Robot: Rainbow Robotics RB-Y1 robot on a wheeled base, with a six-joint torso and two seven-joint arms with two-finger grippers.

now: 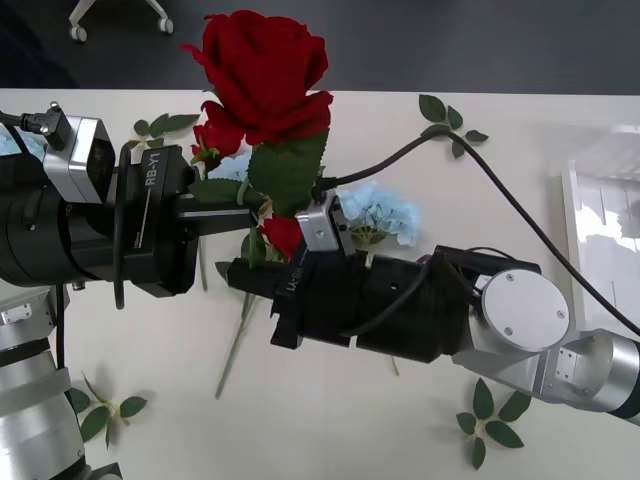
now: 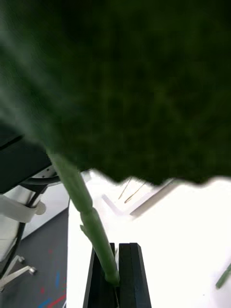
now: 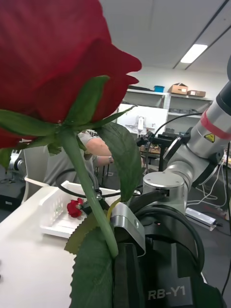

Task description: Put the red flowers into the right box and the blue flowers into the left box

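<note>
A large red rose (image 1: 265, 65) is held up high over the table, its stem (image 3: 86, 187) hanging down between the two arms. My left gripper (image 1: 252, 213) reaches in from the left, and its black fingers (image 3: 126, 269) are shut on the stem just below the bloom. Coming from the right, my right gripper (image 1: 235, 272) is shut on the same stem (image 2: 98, 236), under a broad leaf (image 2: 125, 86). More red flowers (image 1: 215, 135) and pale blue flowers (image 1: 385, 215) lie on the table beneath. The right box (image 1: 600, 200) is white, and in the left wrist view this box (image 3: 48, 202) holds one red rose (image 3: 74, 208).
Loose green leaf sprigs lie on the table at the back (image 1: 450, 120), at the front right (image 1: 490, 420) and at the front left (image 1: 100, 410). A black cable (image 1: 500, 190) runs over the table to the right arm. A person sits in the room behind.
</note>
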